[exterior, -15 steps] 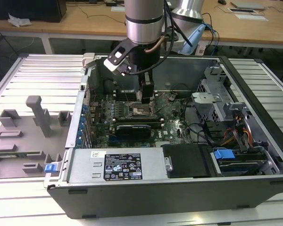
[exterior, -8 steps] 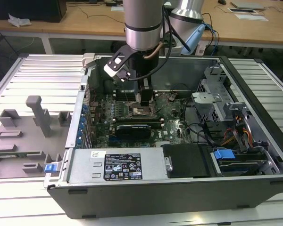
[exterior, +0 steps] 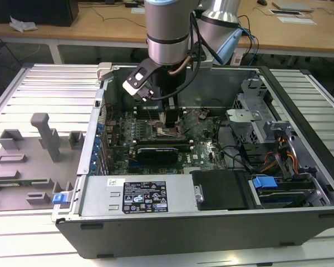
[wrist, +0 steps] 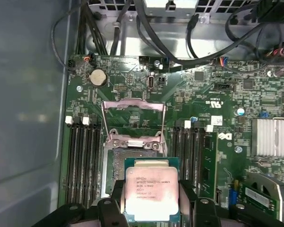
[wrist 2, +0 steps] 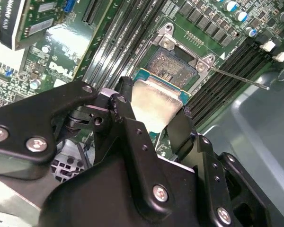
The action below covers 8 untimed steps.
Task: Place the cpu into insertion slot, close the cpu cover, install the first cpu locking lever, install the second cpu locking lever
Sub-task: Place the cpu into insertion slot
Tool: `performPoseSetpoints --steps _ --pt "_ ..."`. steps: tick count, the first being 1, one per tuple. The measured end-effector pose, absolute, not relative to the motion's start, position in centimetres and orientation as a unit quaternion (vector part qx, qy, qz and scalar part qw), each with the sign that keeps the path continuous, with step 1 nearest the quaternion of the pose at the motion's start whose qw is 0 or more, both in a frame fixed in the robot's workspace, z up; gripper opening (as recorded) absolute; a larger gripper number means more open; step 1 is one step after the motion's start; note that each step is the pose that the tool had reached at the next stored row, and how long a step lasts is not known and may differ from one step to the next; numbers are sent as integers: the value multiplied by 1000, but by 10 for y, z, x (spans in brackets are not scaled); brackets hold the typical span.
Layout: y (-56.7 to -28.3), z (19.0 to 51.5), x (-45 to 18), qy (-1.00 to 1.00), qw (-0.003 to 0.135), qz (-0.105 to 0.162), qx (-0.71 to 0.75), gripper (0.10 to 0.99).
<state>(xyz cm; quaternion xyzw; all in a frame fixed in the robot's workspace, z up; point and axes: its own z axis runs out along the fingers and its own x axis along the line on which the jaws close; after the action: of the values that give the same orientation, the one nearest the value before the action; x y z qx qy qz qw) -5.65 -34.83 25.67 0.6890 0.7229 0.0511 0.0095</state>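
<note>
Pincer (wrist: 151, 201) clenched on cpu (wrist: 151, 187) | over insertion slot (wrist 2: 168, 64), slot half hidden | cpu cover (wrist: 132, 105) raised beside slot | computer case (exterior: 211, 228) on slatted desk (exterior: 44, 89)

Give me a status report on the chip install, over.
Gripper shut on the cpu. Cpu above the insertion slot, not yet seated. Cpu cover open, nothing in the way.

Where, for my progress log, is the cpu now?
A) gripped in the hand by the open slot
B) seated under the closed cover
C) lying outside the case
A: the hand clamps the cpu at the bare insertion slot, the cpu cover raised.
</note>
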Motion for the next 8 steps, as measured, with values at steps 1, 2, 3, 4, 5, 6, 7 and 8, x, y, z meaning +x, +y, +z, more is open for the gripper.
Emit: performPoseSetpoints --steps 1,2,3,4,5,6,7,8 --pt "-348 254 -57 723 9 51 689 541" --pt "-347 252 -57 723 9 51 689 541" --pt "-347 249 -57 723 9 51 689 541" --pt "-347 247 -57 723 9 51 689 541" --pt "-346 245 -58 723 9 51 689 541" --pt "-346 242 -58 723 9 51 689 541" --pt "-344 238 -58 723 10 50 689 541" --pt "-344 236 -59 723 11 50 689 541"
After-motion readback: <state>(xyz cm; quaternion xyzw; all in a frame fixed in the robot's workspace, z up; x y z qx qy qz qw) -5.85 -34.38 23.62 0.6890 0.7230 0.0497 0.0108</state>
